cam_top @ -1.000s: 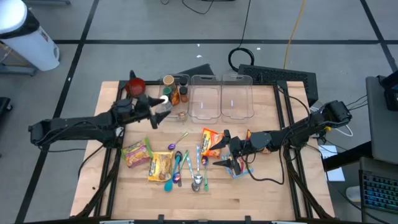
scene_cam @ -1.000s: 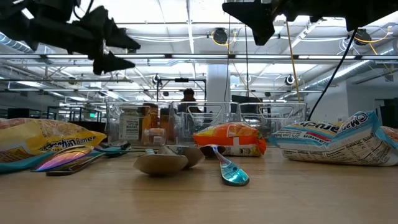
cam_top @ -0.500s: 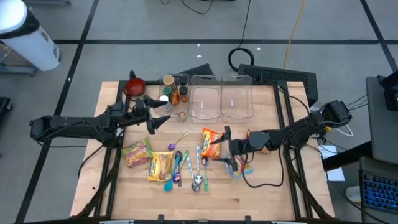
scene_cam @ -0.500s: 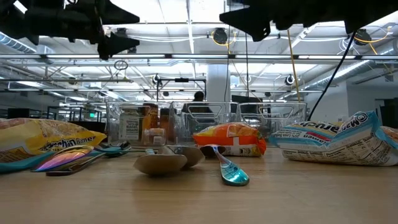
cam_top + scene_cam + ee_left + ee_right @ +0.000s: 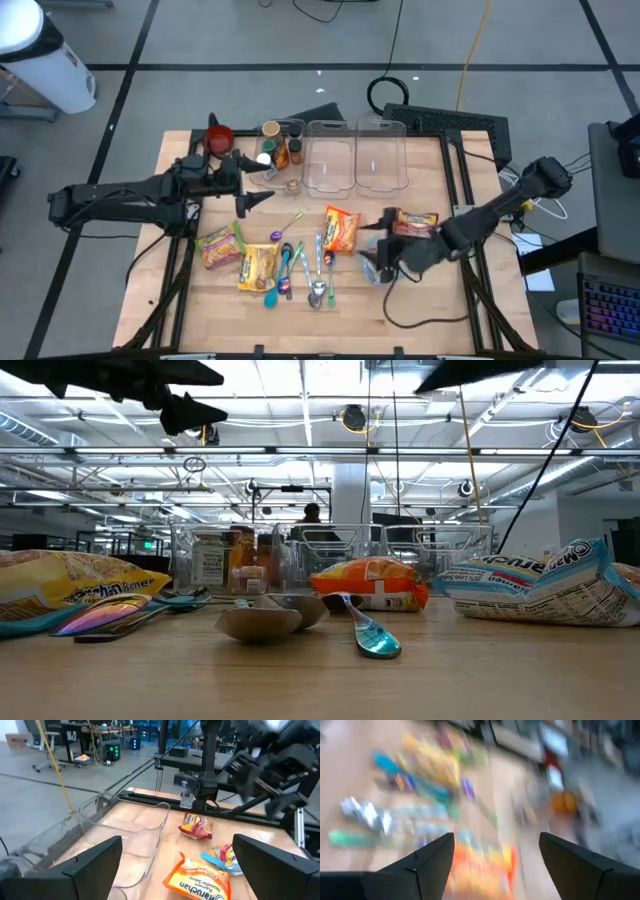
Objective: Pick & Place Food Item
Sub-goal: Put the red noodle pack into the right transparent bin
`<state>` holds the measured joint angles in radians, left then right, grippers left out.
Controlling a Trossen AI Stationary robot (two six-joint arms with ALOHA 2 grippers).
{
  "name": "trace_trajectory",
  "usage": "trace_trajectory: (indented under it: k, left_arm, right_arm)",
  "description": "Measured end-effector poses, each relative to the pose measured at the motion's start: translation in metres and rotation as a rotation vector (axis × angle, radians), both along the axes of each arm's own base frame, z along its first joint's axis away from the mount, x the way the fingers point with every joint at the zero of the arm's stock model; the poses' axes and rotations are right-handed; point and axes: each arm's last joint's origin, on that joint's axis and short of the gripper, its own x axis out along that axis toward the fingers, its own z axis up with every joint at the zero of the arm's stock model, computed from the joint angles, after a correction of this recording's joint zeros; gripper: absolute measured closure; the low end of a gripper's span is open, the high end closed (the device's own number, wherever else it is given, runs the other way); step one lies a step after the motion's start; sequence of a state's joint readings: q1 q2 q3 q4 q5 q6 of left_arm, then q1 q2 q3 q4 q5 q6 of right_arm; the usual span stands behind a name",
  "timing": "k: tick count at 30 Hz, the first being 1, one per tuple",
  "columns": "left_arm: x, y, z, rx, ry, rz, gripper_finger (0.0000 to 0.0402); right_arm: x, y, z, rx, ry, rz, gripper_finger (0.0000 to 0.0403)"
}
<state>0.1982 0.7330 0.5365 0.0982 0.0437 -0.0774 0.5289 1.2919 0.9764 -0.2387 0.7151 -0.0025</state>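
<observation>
Right gripper retreated beside noodle packet.

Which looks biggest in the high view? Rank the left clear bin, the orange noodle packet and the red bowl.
1. Left clear bin
2. Orange noodle packet
3. Red bowl, partly hidden by the left arm, so this last place is less sure.

Orange noodle packet, yellow packets, possibly teal spoon.

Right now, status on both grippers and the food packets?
Left gripper open, empty, in the air near the jars. Right gripper open, empty, beside the orange noodle packet. All packets on the table; middle and right clear bins empty. Spoons cluttered beside the packets.
</observation>
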Motion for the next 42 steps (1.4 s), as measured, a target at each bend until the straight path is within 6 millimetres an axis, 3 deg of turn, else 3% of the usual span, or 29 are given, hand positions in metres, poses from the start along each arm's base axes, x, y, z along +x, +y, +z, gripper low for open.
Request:
trace_trajectory:
  k: [4,10,17,25,29,42]
  left_arm:
    - [0.000,0.000,0.007,0.123,-0.029,-0.009,0.0014]
    - [0.000,0.001,0.013,0.282,-0.063,-0.005,0.0014]
    - [0.000,0.002,0.019,0.348,-0.116,0.029,0.0014]
    - [0.000,0.001,0.022,0.359,-0.138,0.030,0.0014]
    - [0.000,0.001,0.022,0.358,-0.139,0.030,0.0014]
    - [0.000,0.001,0.022,0.290,-0.152,0.031,0.0014]
  right_arm:
    - [-0.019,-0.011,0.002,0.242,0.171,-0.272,0.0120]
    - [-0.048,-0.041,-0.045,0.274,0.451,-0.550,0.0120]
    - [-0.054,-0.075,-0.083,0.417,0.647,-0.646,0.0120]
    - [-0.054,-0.100,-0.090,0.424,0.706,-0.672,0.0132]
    - [-0.051,-0.100,-0.091,0.462,0.715,-0.622,0.0177]
    - [-0.051,-0.099,-0.090,0.449,0.721,-0.596,0.0380]
